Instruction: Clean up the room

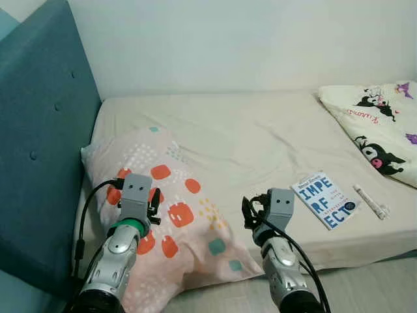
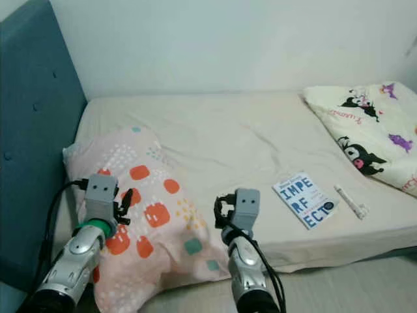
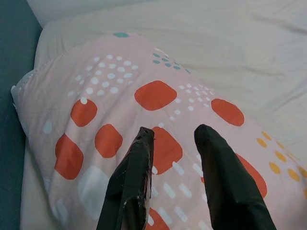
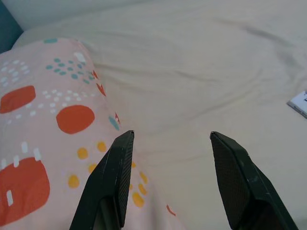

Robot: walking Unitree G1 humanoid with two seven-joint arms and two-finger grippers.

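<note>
A pink pillow (image 1: 176, 215) with orange, teal and white patches lies askew on the bed's near left corner, hanging over the front edge. My left gripper (image 3: 175, 136) hovers just above its middle, open, nothing between the fingers. My right gripper (image 4: 170, 139) is open too, held over the pillow's right edge and the bare sheet. A blue and white book (image 1: 326, 199) lies on the mattress near the front edge, right of my right gripper. A white pen-like stick (image 1: 370, 201) rests beside the book.
The cream mattress (image 1: 247, 137) runs to a white wall behind. A teal padded headboard (image 1: 39, 143) stands at the left. A cream blanket with black cartoon figures (image 1: 381, 127) is bunched at the far right. Grey floor (image 1: 371, 287) shows below the bed's front edge.
</note>
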